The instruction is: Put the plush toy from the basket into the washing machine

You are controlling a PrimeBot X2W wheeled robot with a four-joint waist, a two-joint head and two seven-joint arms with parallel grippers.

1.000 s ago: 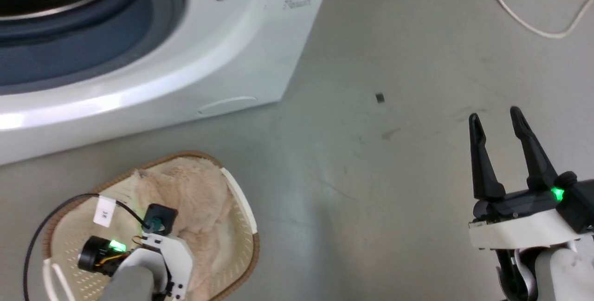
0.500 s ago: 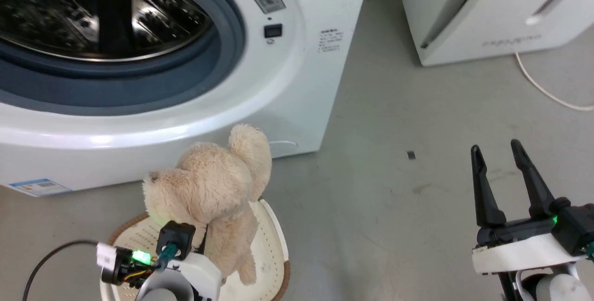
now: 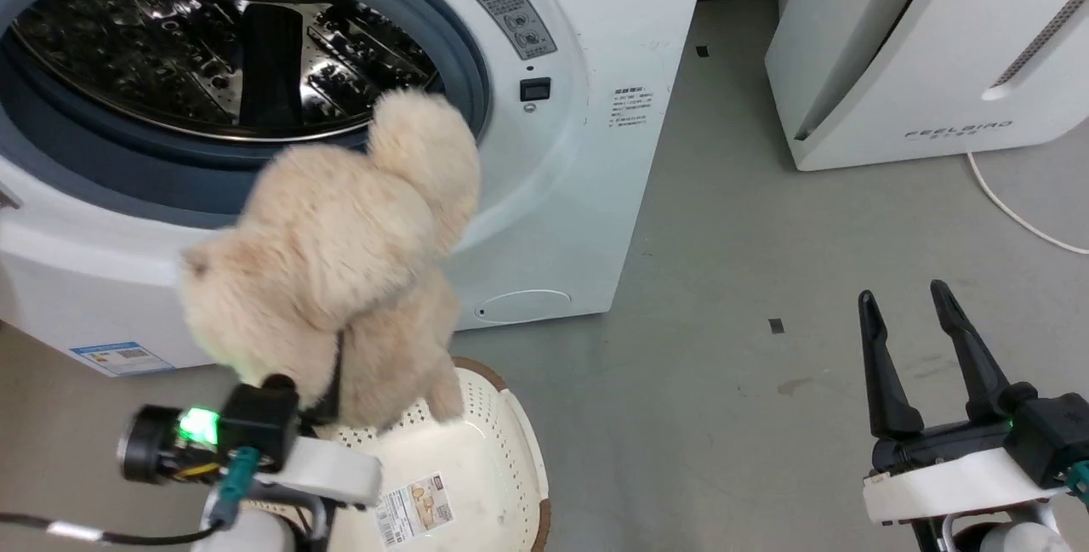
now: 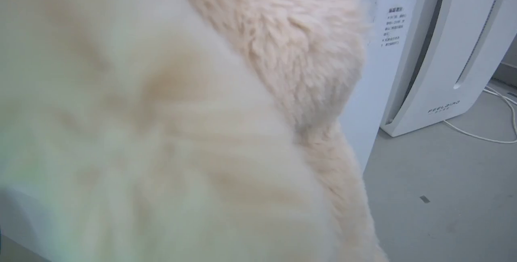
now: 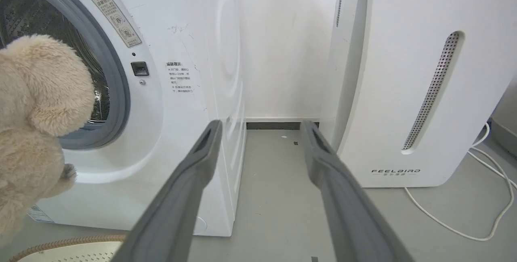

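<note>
At two o'clock, an appliance [image 3: 936, 42] reads FEELBIRD; left end effector [image 3: 339, 361] pinches the plush toy [image 3: 340, 229], right end effector [image 3: 910, 305] spread.

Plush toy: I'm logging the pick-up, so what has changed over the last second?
The left gripper, fingers buried in the fur, has lifted the plush toy out of the basket and up in front of the open porthole of the washing machine. The head camera tilted up. The right gripper stayed open and idle; the basket stayed put.
</note>
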